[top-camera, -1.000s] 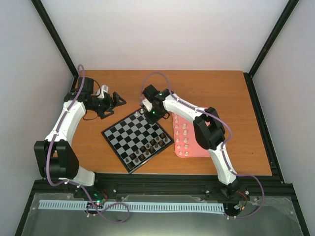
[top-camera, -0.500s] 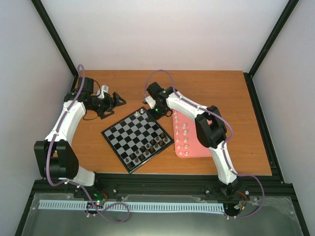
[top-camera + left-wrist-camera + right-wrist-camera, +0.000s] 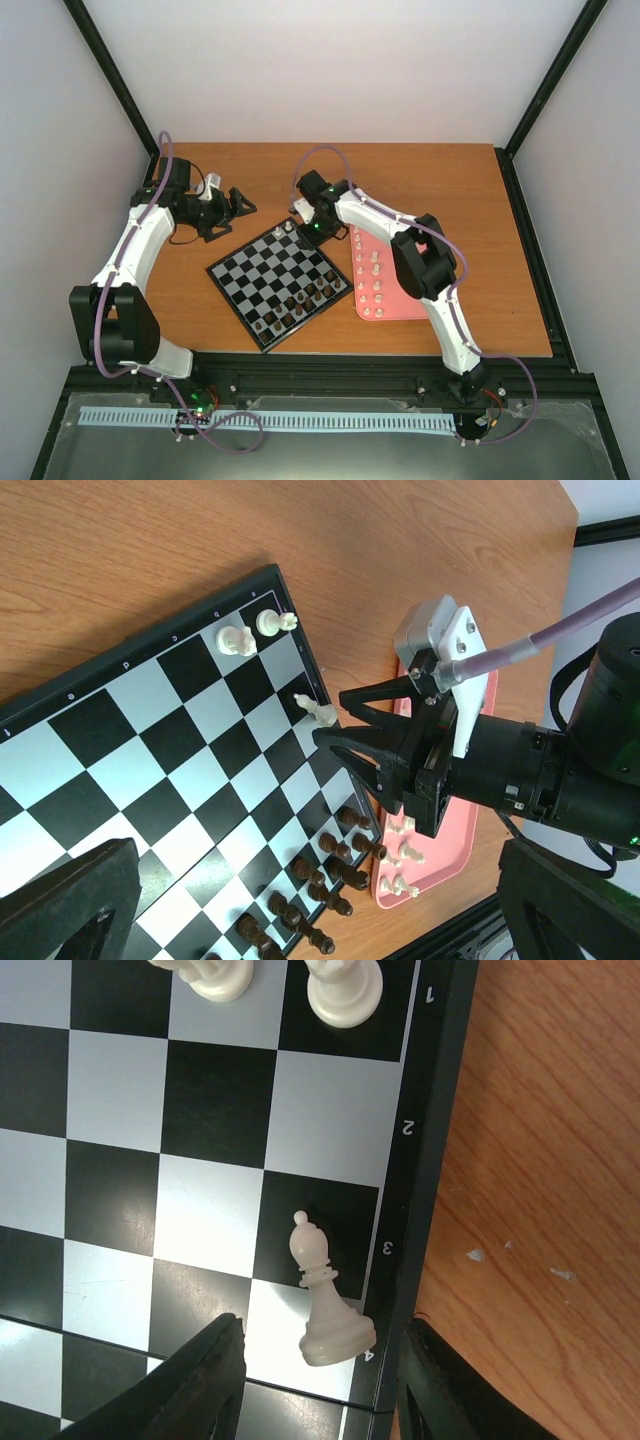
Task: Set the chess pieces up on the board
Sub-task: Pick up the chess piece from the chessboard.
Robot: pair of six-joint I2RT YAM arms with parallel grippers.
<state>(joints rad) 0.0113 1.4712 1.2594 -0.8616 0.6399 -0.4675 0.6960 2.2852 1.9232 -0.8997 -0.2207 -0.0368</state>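
Starting at the board's (image 3: pixel 262 272) near edge, dark brown pieces (image 3: pixel 297 304) fill their two ranks. Just beside its right side, the pink tray (image 3: pixel 400 308) holds most of the cream chess pieces (image 3: pixel 375 280), ready to hand. At its far-right rim a cream bishop (image 3: pixel 325 1295) lies on its side between the right gripper's (image 3: pixel 334 716) parted fingers, untouched, seemingly for placement. Two cream pieces (image 3: pixel 238 638) occupy its far corner. Off its far-left side the left gripper (image 3: pixel 236 206) hangs wide apart, probably parked out of the way.
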